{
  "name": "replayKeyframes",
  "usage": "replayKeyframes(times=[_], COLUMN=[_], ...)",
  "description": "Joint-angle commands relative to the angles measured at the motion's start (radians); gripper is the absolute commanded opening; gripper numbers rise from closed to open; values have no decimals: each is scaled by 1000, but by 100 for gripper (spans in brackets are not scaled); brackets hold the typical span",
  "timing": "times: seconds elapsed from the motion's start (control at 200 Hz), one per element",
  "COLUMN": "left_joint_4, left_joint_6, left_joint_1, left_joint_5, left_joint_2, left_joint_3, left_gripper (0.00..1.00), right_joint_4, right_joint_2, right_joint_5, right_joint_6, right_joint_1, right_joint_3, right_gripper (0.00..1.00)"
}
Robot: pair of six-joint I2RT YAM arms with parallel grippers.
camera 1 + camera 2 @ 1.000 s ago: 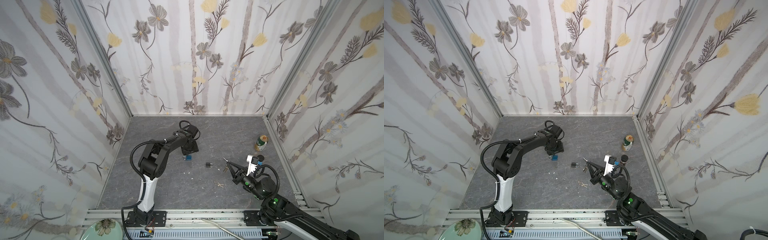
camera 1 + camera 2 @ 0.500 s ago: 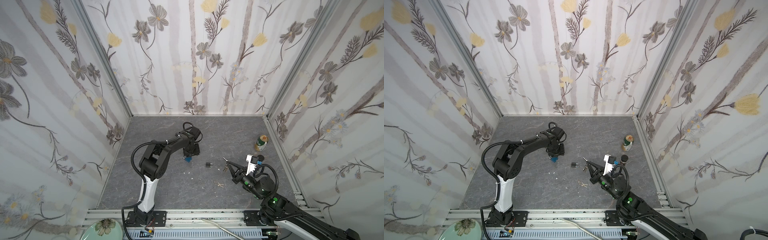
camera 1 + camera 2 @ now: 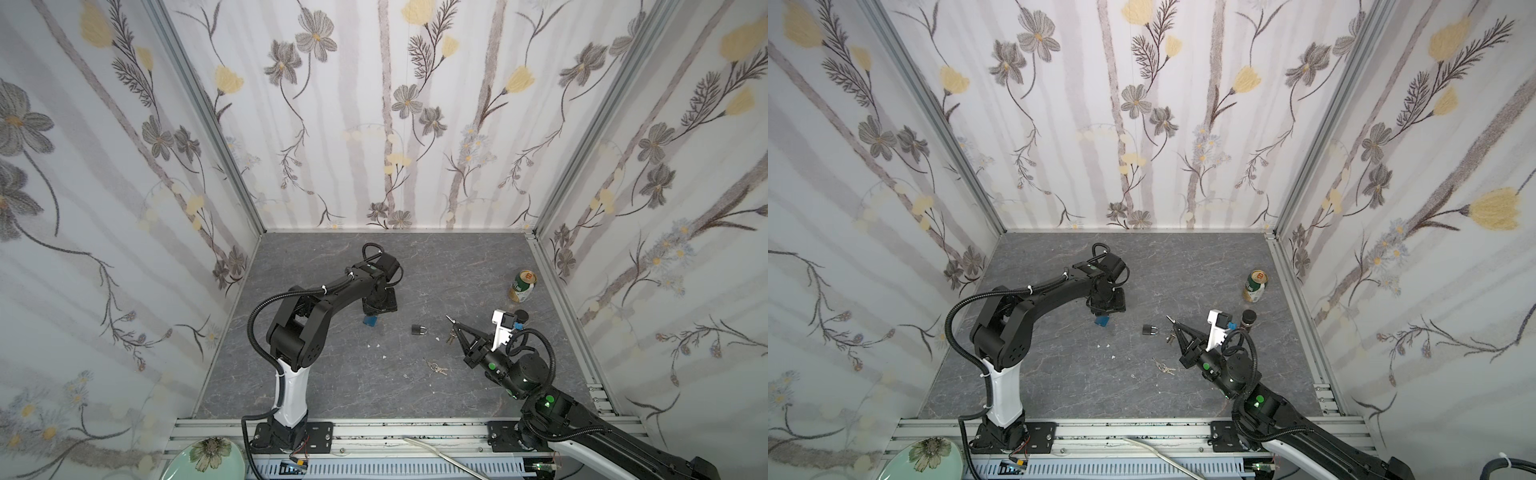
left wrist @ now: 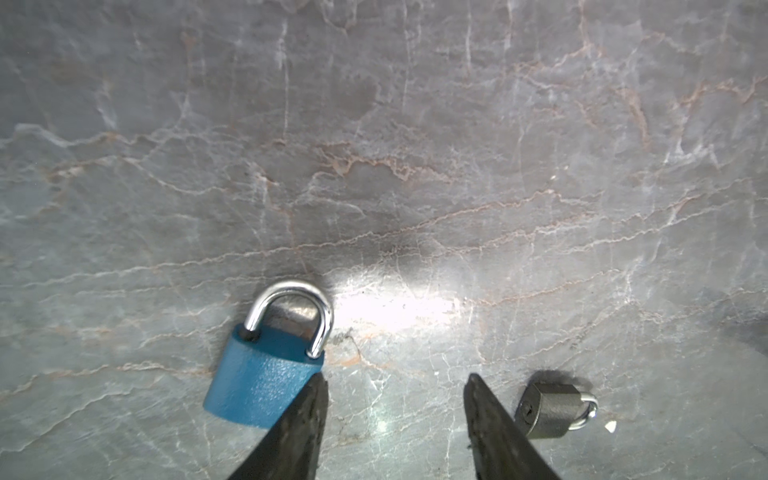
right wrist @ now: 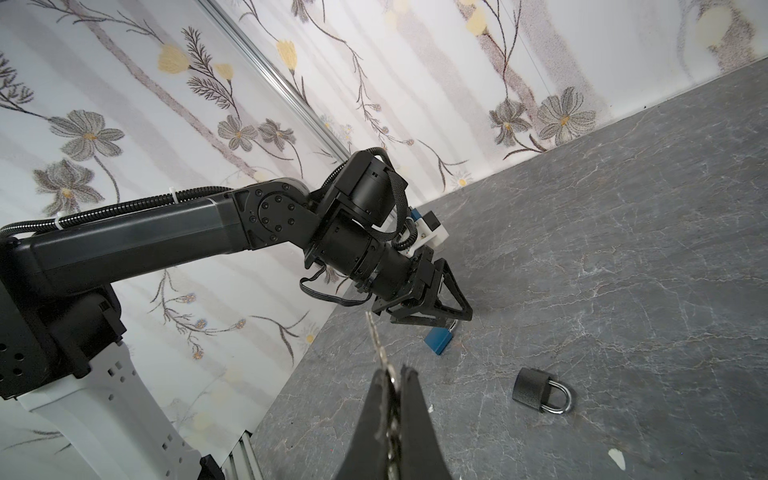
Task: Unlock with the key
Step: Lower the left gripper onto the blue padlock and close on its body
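Left gripper (image 4: 395,380) gapes empty just beside the blue padlock (image 4: 262,382); right gripper (image 5: 395,374) pinches a key (image 5: 376,338), seemingly clear of the surface (image 5: 623,249).

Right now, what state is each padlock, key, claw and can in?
Blue metal padlock: shackle closed, lying flat.
Dark grey padlock: shackle closed, lying flat.
Left gripper: open, holding nothing.
Right gripper: shut on silver key.
Green-and-gold drink can: upright.

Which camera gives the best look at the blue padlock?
The left wrist view: the blue padlock is close up, shackle clear. Both top views show a blue speck; the right wrist view shows it small, at the left gripper.
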Motion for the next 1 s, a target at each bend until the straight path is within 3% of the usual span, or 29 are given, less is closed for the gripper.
replayKeyframes(times=[0.0,0.19,0.59,0.904,0.994], left_joint_4=[-65,-134,-196,-189,-193], left_joint_6=[56,139,234,226,225], left_joint_1=[0,24,62,67,65], left_joint_5=[-63,-104,-85,-46,-41], left_joint_2=[-18,-19,97,133,141], left_joint_3=[12,22,82,94,94], left_gripper=[61,68,71,55,54], right_joint_4=[13,4,12,22,26], right_joint_2=[-13,-34,-28,-22,-16], right_joint_5=[9,17,16,22,20], right_joint_6=[10,12,15,20,20], right_joint_1=[1,0,1,1,0], right_joint_3=[-3,-12,-13,-21,-22], right_gripper=[0,0,0,0,0])
